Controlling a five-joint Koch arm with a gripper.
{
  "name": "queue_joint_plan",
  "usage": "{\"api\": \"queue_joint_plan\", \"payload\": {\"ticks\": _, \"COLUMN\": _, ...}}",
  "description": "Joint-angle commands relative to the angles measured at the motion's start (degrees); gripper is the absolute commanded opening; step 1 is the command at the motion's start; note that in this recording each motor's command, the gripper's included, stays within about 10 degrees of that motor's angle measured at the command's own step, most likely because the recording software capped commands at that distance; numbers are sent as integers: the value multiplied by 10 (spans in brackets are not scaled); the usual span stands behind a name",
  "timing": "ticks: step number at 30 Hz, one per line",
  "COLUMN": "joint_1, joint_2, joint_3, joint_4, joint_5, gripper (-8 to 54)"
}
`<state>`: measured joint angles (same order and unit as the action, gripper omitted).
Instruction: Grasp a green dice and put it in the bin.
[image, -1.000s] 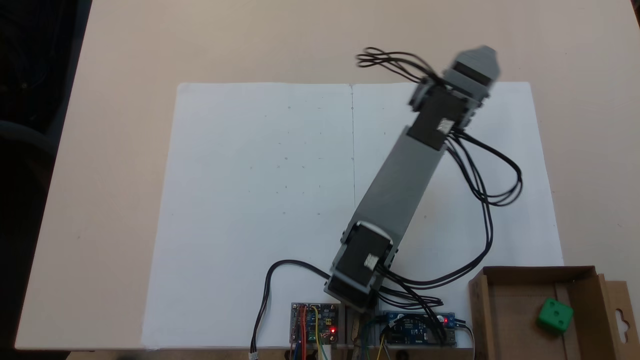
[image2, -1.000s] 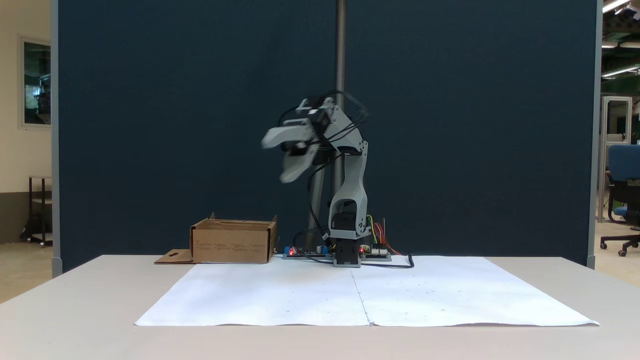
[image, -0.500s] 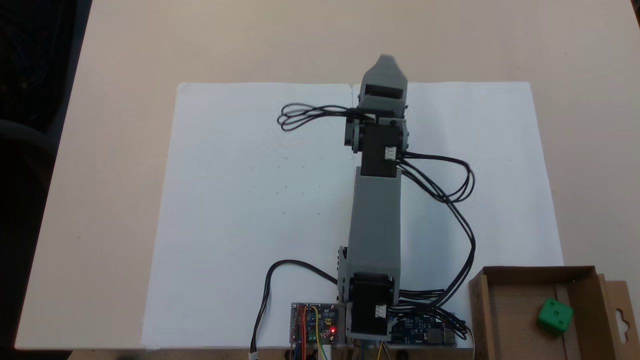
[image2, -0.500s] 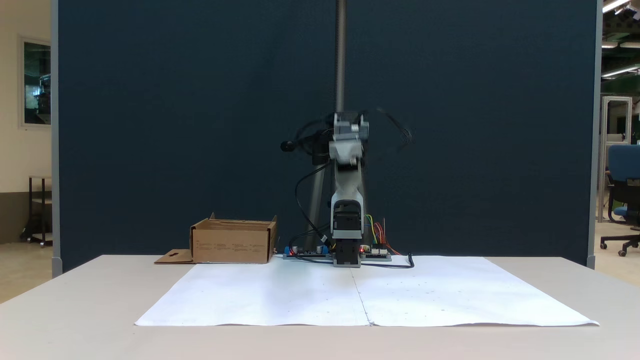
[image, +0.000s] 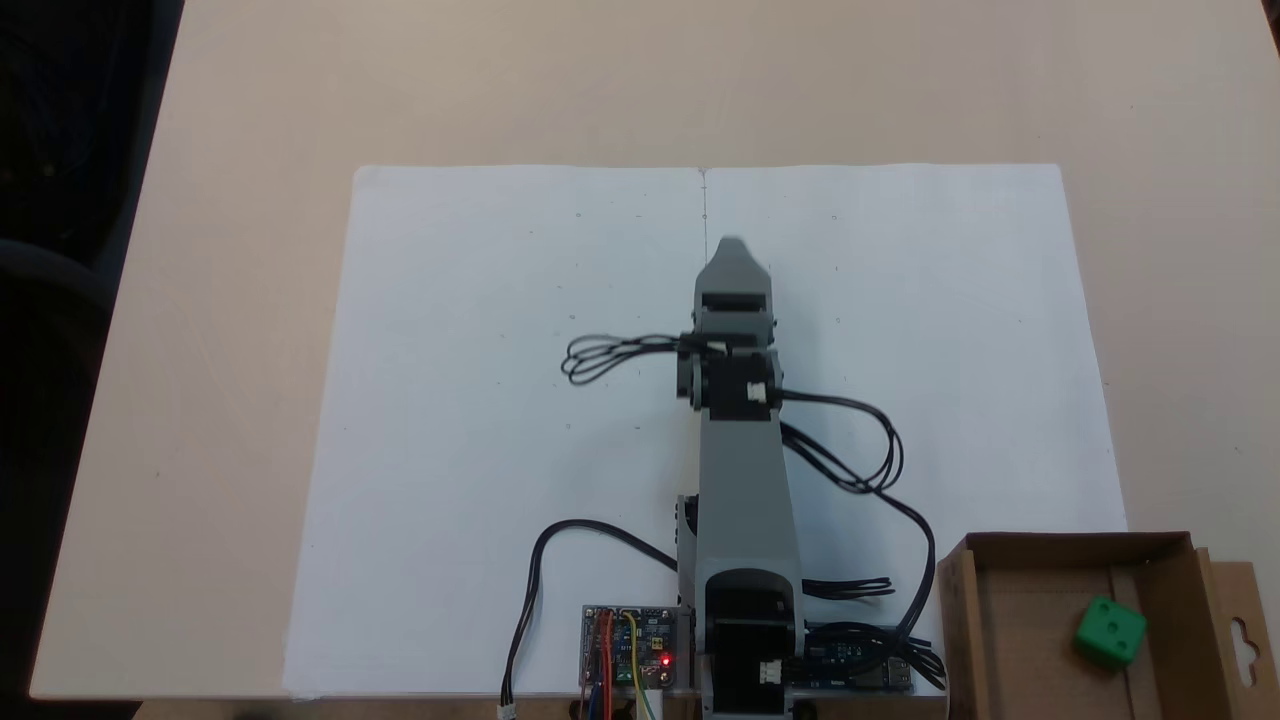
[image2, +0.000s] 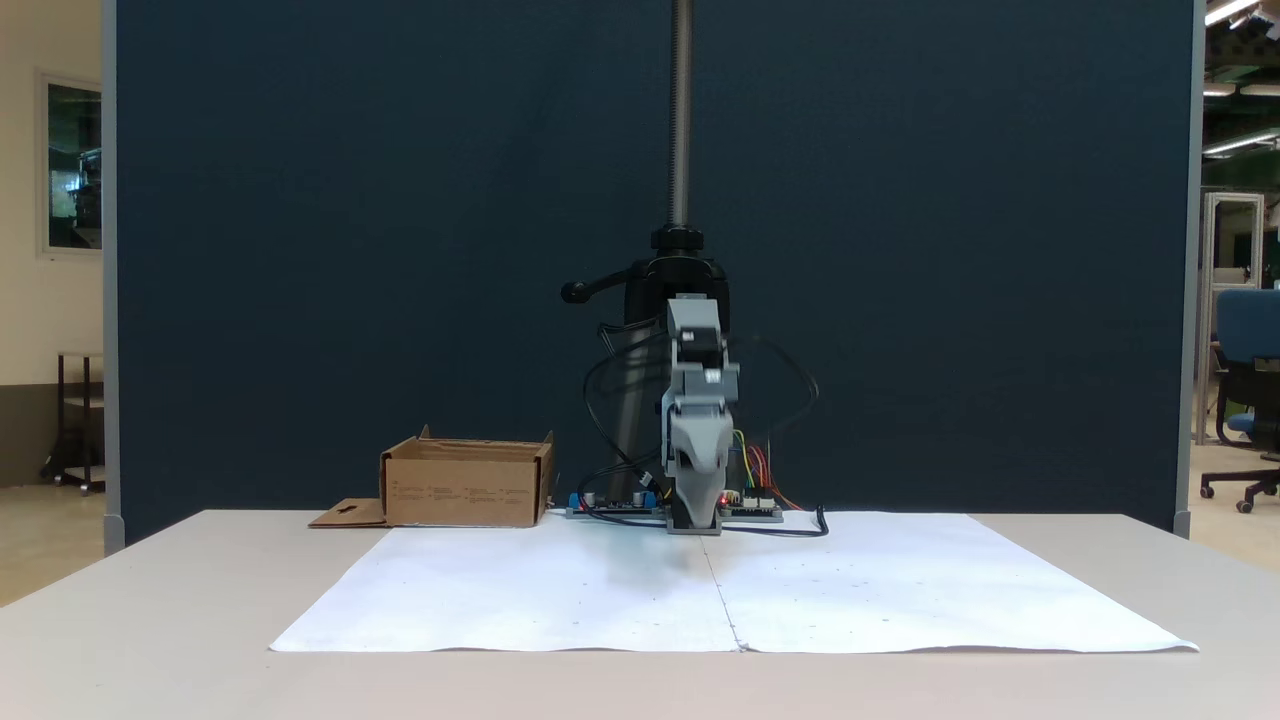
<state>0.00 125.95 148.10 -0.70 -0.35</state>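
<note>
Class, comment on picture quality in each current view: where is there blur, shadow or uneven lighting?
In the top-down fixed view, the gripper tip looks slightly smeared, while the green dice in the bin is sharp. In the front fixed view, a soft shadow falls on the white paper and the dark backdrop is dim.

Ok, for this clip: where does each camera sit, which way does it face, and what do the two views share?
A fixed view: above the table, looking straight down; the arm's base sits at the bottom edge and the gripper points up over the white paper.
Another fixed view: at table height, facing the arm head-on against the blue partition; the gripper points toward the lens.
Shared: arm, paper and the bin; the green dice lies inside it.
</note>
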Motion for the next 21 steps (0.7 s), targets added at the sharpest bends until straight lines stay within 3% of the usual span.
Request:
{"api": "queue_joint_plan", "payload": {"ticks": 1, "joint_1": -7, "joint_2": 13, "joint_3": 22, "joint_4": -95, "joint_5": -35, "gripper": 440}}
{"api": "queue_joint_plan", "payload": {"ticks": 21, "joint_1": -7, "joint_2": 71, "joint_3": 305, "joint_4": -506, "joint_5": -35, "gripper": 439}}
